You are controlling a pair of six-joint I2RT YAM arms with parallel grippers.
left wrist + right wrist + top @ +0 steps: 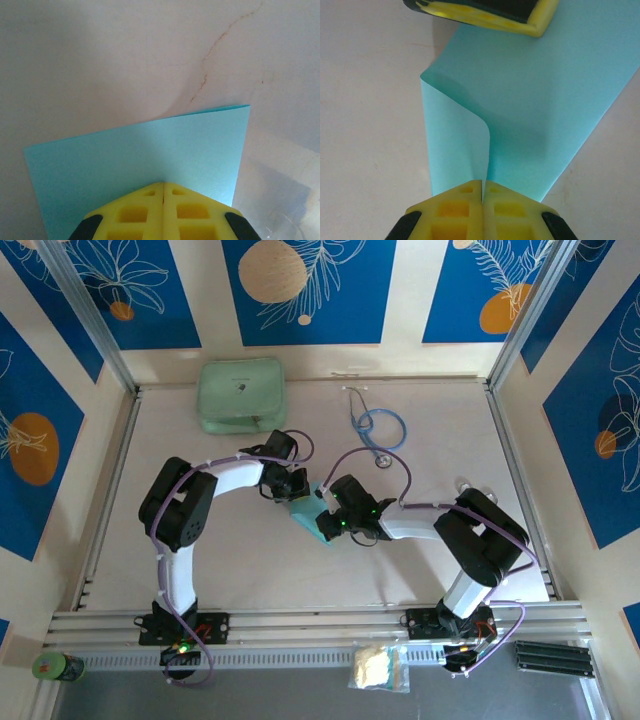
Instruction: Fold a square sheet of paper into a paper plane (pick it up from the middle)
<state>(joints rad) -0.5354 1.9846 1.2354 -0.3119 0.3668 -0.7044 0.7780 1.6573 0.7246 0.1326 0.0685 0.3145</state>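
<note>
Firmly, right fingers (452, 210) pinch the square sheet of paper (535, 100); left fingers (132, 212) pressed together over it

- The square sheet of paper (545, 100) is seen as plain light blue, unmarked.
- Yellow fingers edged in black are shown on the left gripper (163, 186) and the right gripper (482, 184).
- The table (100, 60) is rendered pale pinkish-white, and a thin brown wavy line is seen ahead of the left gripper.
- A mint-green case (240, 395) and a blue-tubed stethoscope (380, 428) are seen.
- The walls (340, 310) are patterned with blue panels, white leaf outlines, and orange and cream discs.
</note>
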